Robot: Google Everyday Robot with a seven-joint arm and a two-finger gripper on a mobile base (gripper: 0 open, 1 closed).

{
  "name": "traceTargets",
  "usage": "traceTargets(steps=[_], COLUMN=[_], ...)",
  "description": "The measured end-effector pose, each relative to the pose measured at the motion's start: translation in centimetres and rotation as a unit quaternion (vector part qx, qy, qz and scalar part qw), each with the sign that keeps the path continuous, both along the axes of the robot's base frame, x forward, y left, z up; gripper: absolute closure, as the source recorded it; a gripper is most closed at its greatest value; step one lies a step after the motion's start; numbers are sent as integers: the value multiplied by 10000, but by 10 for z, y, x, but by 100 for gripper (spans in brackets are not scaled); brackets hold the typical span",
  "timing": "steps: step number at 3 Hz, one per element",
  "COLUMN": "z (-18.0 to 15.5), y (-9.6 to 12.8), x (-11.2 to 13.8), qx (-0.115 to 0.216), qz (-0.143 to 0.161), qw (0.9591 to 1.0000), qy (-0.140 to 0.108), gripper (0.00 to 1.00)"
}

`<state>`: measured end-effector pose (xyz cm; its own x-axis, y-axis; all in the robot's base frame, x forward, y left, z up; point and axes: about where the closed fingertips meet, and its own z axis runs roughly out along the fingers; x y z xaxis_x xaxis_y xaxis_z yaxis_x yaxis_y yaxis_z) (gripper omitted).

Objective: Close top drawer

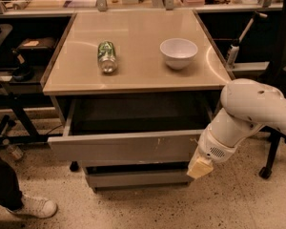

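The top drawer (124, 147) is a wide grey drawer pulled out from under the beige table top (133, 70), its inside dark and open to view. Its flat front panel has small pale scratch marks right of the middle. My gripper (199, 167) is at the end of the white arm (248, 113), at the drawer front's right end, just below its lower right corner. Its pale tip overlaps the panel's edge in this view. A narrower grey drawer front (133, 178) sits below.
A green can (107, 56) lies on its side and a white bowl (178, 52) stands on the table top. A person's white shoe (31, 206) is on the floor at the left. A black stand (14, 123) is at the left, a chair base wheel (265, 171) at the right.
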<state>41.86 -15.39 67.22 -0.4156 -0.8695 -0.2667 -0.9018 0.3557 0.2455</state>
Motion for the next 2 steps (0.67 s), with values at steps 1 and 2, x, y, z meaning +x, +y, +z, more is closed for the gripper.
traceTargets(steps=[1,2], z=[0,-2], y=[0,6], x=[0,15], qx=[0,25], qz=[0,103], qw=[10000,9998], qy=[-1,-141], gripper=[88,100])
